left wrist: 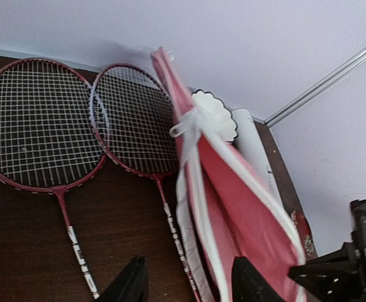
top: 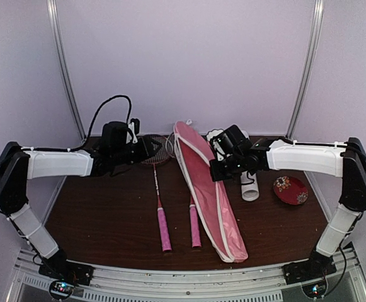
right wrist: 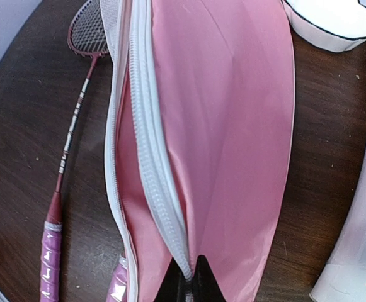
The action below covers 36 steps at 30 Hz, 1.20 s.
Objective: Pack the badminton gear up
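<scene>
On the dark desk [top: 107, 214] the long pink white-edged cover [top: 215, 201] lies slanting far-left to near-right, two rackets [top: 163, 229] just left of it with pink handles nearward, the right hand [right wrist: 186, 284] pinched shut on its zipper edge, the left hand [left wrist: 189, 277] parted and empty.

Lab test booth: dark table [top: 107, 207], plain white walls [top: 189, 56] (metal poles [top: 66, 69] at corners).

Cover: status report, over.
Right gripper shut on cover at zipper edge. Left gripper open, empty, above rackets. Both rackets lie beside cover, unpacked. Bowl by cover's far end.
</scene>
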Available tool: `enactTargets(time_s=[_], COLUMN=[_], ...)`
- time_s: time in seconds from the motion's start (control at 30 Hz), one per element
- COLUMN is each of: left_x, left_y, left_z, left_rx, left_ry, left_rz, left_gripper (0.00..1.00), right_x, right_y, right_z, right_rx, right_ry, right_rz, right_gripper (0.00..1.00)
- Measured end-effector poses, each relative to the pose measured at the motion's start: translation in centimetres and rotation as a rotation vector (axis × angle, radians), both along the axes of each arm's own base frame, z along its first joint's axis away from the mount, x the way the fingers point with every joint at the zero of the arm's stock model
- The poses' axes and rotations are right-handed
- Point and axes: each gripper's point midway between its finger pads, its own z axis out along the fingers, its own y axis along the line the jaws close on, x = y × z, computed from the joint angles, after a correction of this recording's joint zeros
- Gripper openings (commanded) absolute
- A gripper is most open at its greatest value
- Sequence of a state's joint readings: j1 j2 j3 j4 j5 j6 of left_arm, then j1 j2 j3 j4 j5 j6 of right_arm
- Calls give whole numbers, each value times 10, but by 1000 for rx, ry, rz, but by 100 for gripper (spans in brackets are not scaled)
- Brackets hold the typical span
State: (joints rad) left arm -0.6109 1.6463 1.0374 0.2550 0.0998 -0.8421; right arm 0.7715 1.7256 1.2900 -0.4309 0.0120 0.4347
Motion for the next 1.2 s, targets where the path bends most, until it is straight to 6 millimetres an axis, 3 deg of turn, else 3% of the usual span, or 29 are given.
enactTargets(time_s=[0.13, 0.27, 0.4, 0.7, 0.97, 1.2], left_x=[-1, -5, -5, 3, 8, 9], left_y=[12, 2, -17, -77, -91, -99], left_z=[-37, -78, -109, -133, -159, -157], left_rx=[86, 132, 148, 104, 44, -17], left_ry=[48, 124, 186, 229, 296, 301], left_rz=[-1, -63, -123, -236, -244, -255], left_gripper=[41, 36, 34, 33, 32, 31], right_x=[4, 10, 12, 8, 10, 12], right_y=[-9, -16, -21, -35, -42, -56], right_z=[23, 42, 43, 32, 35, 40], right_rx=[84, 127, 128, 111, 115, 127], right_ry=[-21, -52, -55, -38, -45, -62], right_rz=[-30, -55, -66, -86, -102, -136], right_gripper=[0, 0, 0, 0, 0, 0])
